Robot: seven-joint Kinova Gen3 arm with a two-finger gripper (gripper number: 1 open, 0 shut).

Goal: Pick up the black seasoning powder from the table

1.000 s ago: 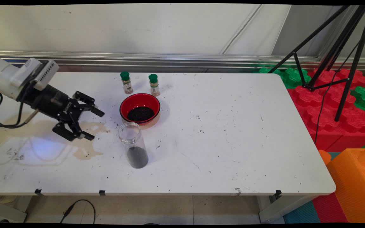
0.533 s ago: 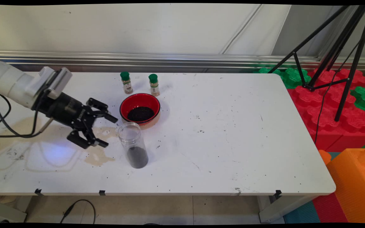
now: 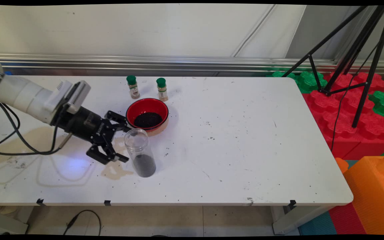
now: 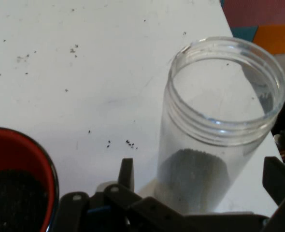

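Note:
A clear open jar (image 3: pixel 140 152) stands upright on the white table (image 3: pixel 232 140) with dark grains in its bottom third. My gripper (image 3: pixel 126 143) is open at the jar's left side, one finger on each side of it and neither touching. In the hand view the jar (image 4: pixel 215 130) rises between my two fingers (image 4: pixel 126 173), its mouth open. Just behind the jar sits a red bowl (image 3: pixel 147 101) holding more dark grains, and it shows at the lower left of the hand view (image 4: pixel 36 151).
Two green-capped spice bottles (image 3: pixel 133 86) (image 3: pixel 162 89) stand behind the bowl. The gripper's brownish shadow (image 3: pixel 115 170) lies under it, and loose grains are scattered around the jar. A black tripod (image 3: pixel 352 56) and red, green and orange foam blocks (image 3: pixel 355 126) stand off the table's right end.
The arm has moved right and slightly toward the near edge, carrying the open gripper from well left of the jar up to its side. Jar, bowl and bottles have not moved.

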